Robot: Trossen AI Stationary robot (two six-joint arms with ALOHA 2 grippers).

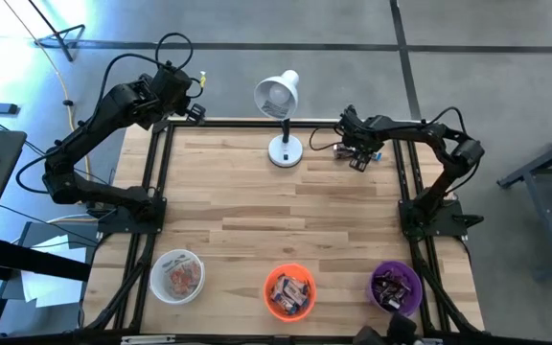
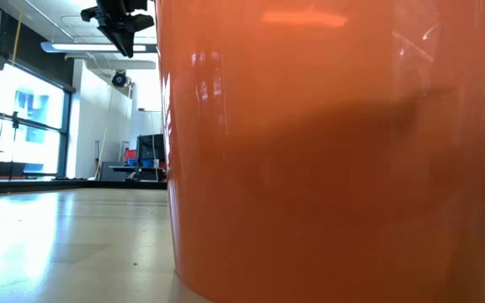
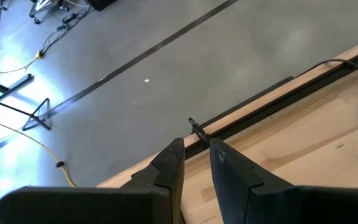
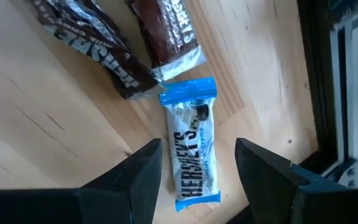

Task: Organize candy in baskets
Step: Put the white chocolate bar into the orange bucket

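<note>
A blue-and-white wrapped candy (image 4: 190, 149) lies flat on the wooden table near its far right corner. Two brown wrapped candies (image 4: 95, 46) (image 4: 166, 28) lie just beyond it. My right gripper (image 4: 199, 146) (image 1: 359, 156) hangs open over the blue candy, pointing steeply down, with one finger on each long side and not touching it. My left gripper (image 3: 194, 152) (image 1: 195, 110) is high above the far left corner, its fingers a narrow gap apart with nothing between them. The white basket (image 1: 177, 276), orange basket (image 1: 289, 292) and purple basket (image 1: 395, 287) stand along the near edge with candy inside.
A white desk lamp (image 1: 281, 120) stands at the far middle of the table, left of my right gripper. Black frame rails (image 4: 328, 81) run along the table's edges. The orange basket's wall (image 2: 335, 151) fills most of the low view. Bare wood lies between the lamp and the baskets.
</note>
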